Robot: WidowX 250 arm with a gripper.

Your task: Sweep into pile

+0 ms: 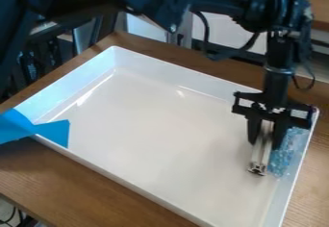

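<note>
Nearest the camera was the low front wall of the white tray (138,186). Inside it, a small heap of clear bluish bits (280,157) lay along the wall at the right of the view. Just beside them, on the left, a silver metal bar (260,154) hung slanting down, clamped in the claw (265,143). The black arm (157,2) reached across from the upper left. Blue tape (53,131) covered part of the left rim, and wooden table (96,178) showed around the tray.
</note>
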